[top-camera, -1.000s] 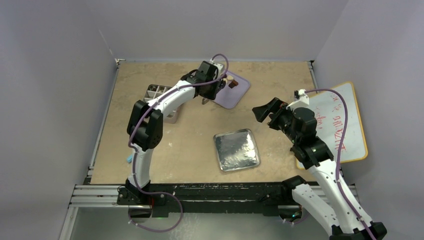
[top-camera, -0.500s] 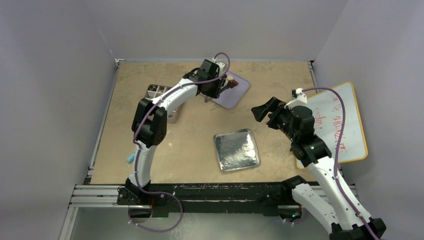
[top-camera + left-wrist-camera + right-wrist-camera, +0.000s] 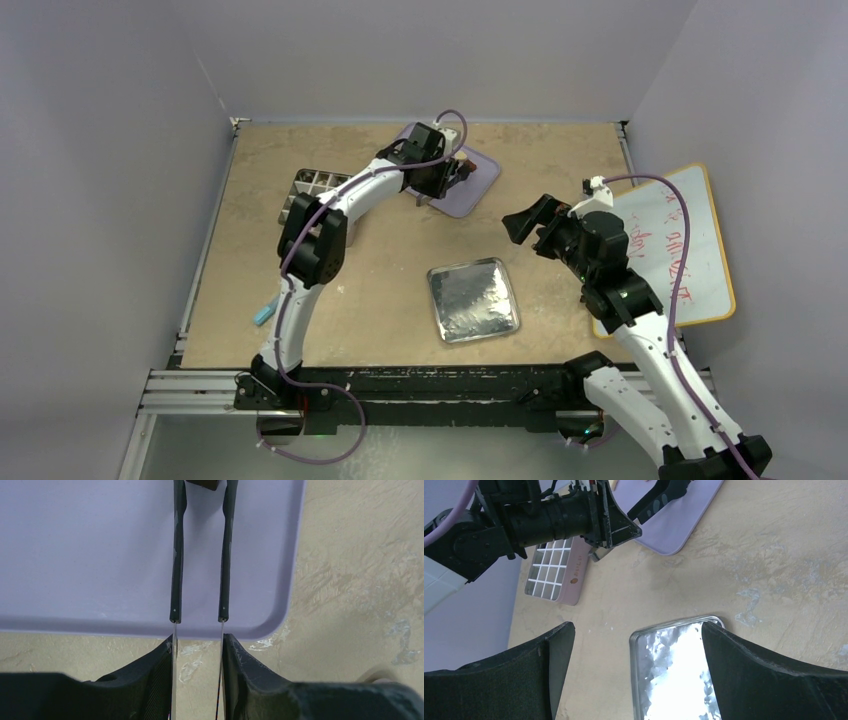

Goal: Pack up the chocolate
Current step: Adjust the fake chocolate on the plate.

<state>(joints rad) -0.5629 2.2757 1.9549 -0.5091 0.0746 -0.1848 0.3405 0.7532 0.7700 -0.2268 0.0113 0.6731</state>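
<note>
The lavender tray [image 3: 478, 192] sits at 12 o'clock on the table [image 3: 560, 160], and its rounded near corner lies just beyond the left gripper [image 3: 197, 640]. That claw is pinched onto the black tweezers [image 3: 176, 555]. Their two arms run out over the tray's bare floor with a narrow gap between them.

Bare tabletop lies at 1 to 2 o'clock and across the middle. The foil pan [image 3: 473, 300] lies at 6 o'clock, well apart from the tray. The right gripper [image 3: 522, 222] hangs near the pan's 1 o'clock corner, jaws spread wide and holding nothing. A whiteboard [image 3: 690, 250] lies at 3 o'clock, past the table's right edge.

The gridded box [image 3: 312, 185] at 10 o'clock is partly covered by the left arm. A dark piece of chocolate [image 3: 202, 484] shows between the tweezer tips, cut off at the top of the left wrist view. Whether the tips touch it cannot be told.
</note>
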